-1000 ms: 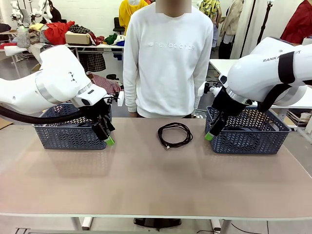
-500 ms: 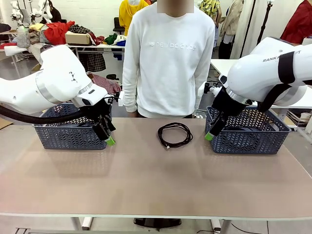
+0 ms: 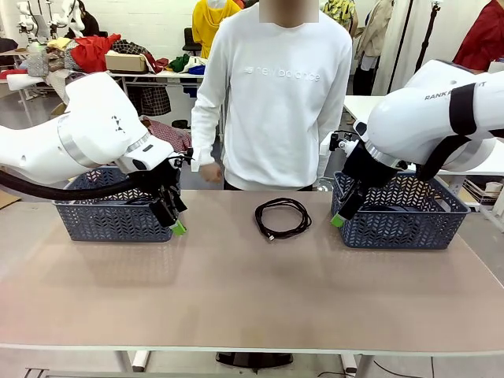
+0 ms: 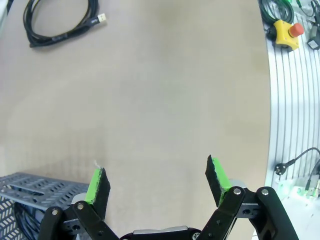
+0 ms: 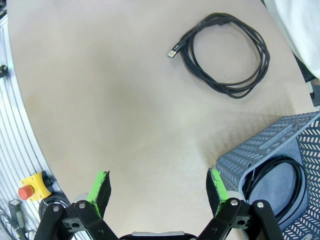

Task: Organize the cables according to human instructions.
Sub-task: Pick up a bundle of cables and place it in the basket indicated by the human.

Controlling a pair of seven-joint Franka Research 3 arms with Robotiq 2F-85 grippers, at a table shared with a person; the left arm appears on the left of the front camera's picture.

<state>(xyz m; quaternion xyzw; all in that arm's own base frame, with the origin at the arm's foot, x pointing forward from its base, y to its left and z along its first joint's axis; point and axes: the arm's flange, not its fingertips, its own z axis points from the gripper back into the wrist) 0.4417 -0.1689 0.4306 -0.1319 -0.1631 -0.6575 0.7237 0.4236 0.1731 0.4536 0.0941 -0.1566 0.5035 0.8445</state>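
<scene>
Both pincers (image 4: 157, 177) (image 5: 159, 187) agape (empty)

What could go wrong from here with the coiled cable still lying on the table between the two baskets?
1. The coiled cable is loose and flat on the table, so a grasp may catch one strand and unravel it.
2. The person's hand is raised near the left gripper; a reach could cross it.
3. The right gripper hangs close to the right basket and might bump it.

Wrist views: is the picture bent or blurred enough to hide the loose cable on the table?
Left wrist view: table edge bows from the wide lens, cable sharp at the top corner. Right wrist view: the same bend, cable crisp with a soft shadow. Front view: even light, no glare, only the person's hand smeared.
</scene>
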